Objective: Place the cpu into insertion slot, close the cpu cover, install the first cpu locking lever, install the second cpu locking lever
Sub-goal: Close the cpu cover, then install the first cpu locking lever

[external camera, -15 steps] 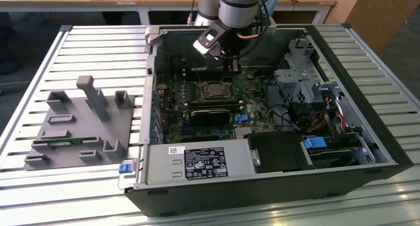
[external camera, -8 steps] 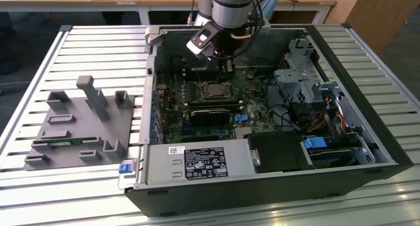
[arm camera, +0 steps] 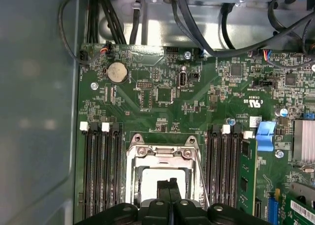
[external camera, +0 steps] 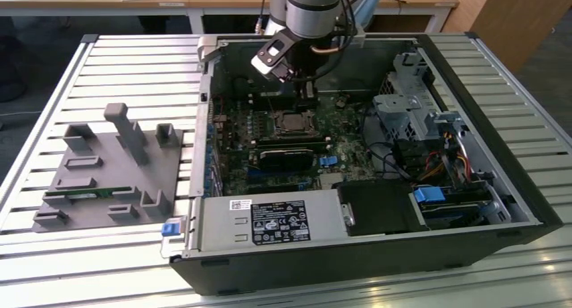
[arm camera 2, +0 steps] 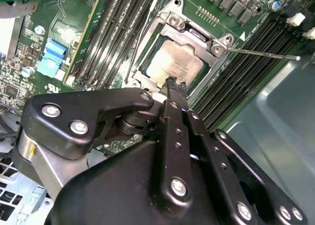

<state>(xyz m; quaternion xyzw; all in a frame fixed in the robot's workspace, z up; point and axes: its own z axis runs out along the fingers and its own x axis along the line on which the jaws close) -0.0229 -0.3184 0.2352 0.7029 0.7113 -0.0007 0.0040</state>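
Exterior view, with the insertion slot [external camera: 291, 122] as the centre of a clock face:

- **Nine o'clock:** a grey parts fixture [external camera: 107, 174] sits on the slatted table [external camera: 53, 73], toward the exterior view's left.
- **Six o'clock:** the white-labelled power supply [external camera: 268, 222].
- **Twelve o'clock:** my gripper [external camera: 304, 102] hangs just above the slot.
- **Three o'clock:** the metal drive cage [external camera: 418, 114].

In the second wrist view the fingers are pressed together into one narrow black blade, holding nothing. The tip is over the edge of the cpu [arm camera 2: 174, 62]; I cannot tell whether it touches. The cpu lies seated in the slot. Its dull silver top shows through the window of the cpu cover [arm camera: 162, 159], which lies flat over it. One thin locking lever [arm camera 2: 261, 53] sticks out free across the memory slots [arm camera 2: 236, 82].

I judge the lever work to be the step in hand. To do it well, I would:

- bear on the wire rod alone with the fingers closed, never on the chip top or the green board;
- push slowly;
- watch that the rod slides under its hook rather than springing back.
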